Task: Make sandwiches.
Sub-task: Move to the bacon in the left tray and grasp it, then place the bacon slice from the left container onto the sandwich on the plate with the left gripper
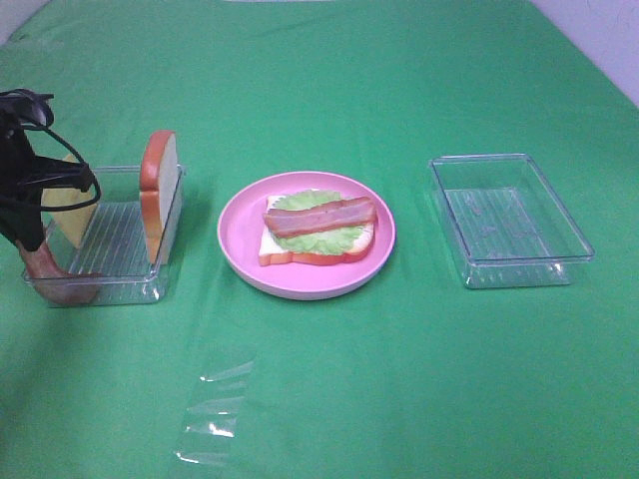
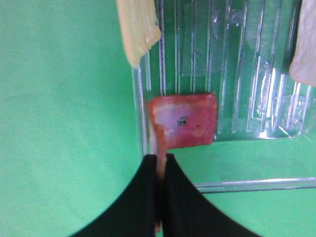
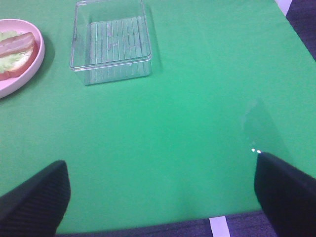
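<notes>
The sandwich lies on the round pink plate as one bread slice with green lettuce and a bacon strip on top; it also shows in the right wrist view. My left gripper is shut on a second bacon strip at the near left corner of the left clear box. In that box a bread slice stands on edge and yellow cheese leans at the left. My right gripper is open and empty over bare cloth, out of the exterior view.
An empty clear box sits right of the plate, also seen in the right wrist view. A crumpled clear film lies on the green cloth near the front. The table's edge shows by the right gripper.
</notes>
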`<act>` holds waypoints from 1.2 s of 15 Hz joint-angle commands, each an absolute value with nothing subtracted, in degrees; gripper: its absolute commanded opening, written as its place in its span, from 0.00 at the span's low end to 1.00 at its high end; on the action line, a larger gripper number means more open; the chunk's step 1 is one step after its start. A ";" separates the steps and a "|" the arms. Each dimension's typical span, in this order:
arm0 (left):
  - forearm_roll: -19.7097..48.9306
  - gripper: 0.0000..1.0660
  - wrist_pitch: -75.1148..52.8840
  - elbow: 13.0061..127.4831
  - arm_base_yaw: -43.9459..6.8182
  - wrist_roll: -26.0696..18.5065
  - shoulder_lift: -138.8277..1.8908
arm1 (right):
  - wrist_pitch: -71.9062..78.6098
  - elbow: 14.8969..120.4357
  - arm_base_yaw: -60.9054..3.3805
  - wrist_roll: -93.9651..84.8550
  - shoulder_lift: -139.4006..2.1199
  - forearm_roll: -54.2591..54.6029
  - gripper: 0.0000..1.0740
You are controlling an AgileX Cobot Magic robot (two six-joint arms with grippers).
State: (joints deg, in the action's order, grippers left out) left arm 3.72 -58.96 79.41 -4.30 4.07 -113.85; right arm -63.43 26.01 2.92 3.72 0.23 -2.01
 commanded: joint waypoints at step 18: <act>22.75 0.00 -71.10 109.61 -21.14 -3.67 -102.56 | -63.03 25.90 2.86 3.84 1.83 -1.95 0.91</act>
State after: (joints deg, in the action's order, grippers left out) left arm 21.60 -69.39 108.92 -20.51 -3.09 -101.53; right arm -63.43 26.01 2.92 3.72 0.23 -1.95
